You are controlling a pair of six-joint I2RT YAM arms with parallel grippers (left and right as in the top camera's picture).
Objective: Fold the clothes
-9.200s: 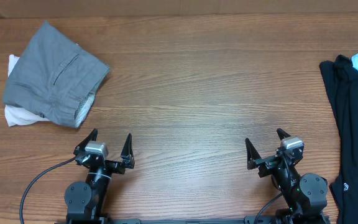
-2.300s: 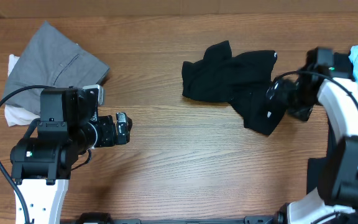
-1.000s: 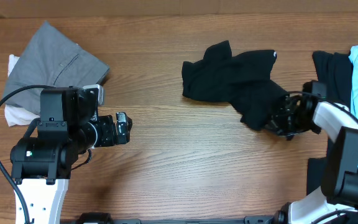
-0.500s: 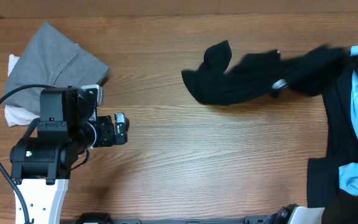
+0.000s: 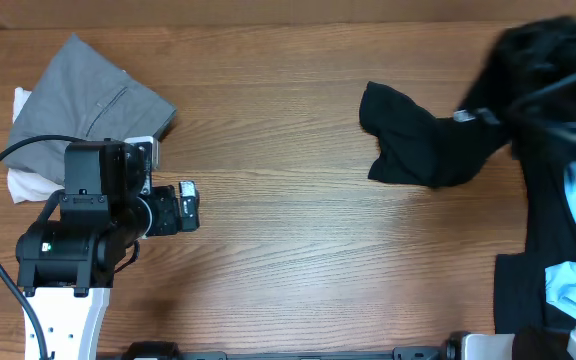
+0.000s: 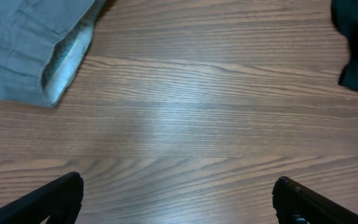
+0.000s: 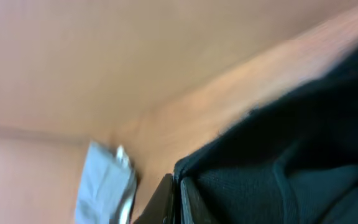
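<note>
Right end effector [image 7: 178, 186] clamped on the T-shirt [image 5: 423, 150] lifts its far-right end, the rest lying on the bench [image 5: 288, 280] right of centre, left end effector [image 6: 178, 180] apart at left — likely spreading out; next, lay it flat mid-bench.

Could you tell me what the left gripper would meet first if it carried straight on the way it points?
Likely bare table: the left gripper, jaws open, faces plain wood. The black T-shirt lies off that line, though depth is unclear.
</note>
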